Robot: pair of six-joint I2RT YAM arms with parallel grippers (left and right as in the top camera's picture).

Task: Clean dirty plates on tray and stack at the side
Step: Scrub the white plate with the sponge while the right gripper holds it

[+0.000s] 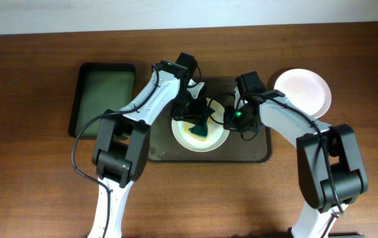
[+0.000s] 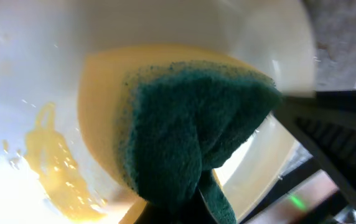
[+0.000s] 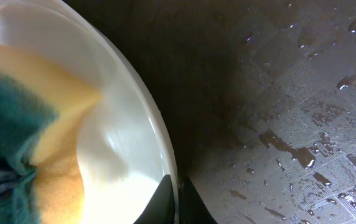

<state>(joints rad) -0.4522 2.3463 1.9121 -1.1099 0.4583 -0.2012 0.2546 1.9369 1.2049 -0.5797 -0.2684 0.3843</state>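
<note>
A white plate [image 1: 213,143] with a yellow smear [image 2: 53,168] lies on the dark tray [image 1: 255,149]. My left gripper [image 1: 199,114] is shut on a green and yellow sponge [image 2: 190,143] and presses it onto the plate [image 2: 165,25]. In the left wrist view the sponge hides the fingertips. My right gripper [image 3: 177,200] is shut on the plate's right rim [image 3: 137,112], one finger inside the rim and one outside. A second plate [image 1: 301,91], with no smear showing, sits on the table to the right of the tray.
A smaller dark green tray [image 1: 103,96] stands on the table to the left. The brown tray's surface [image 3: 290,93] is wet with droplets. Both arms reach in over the tray.
</note>
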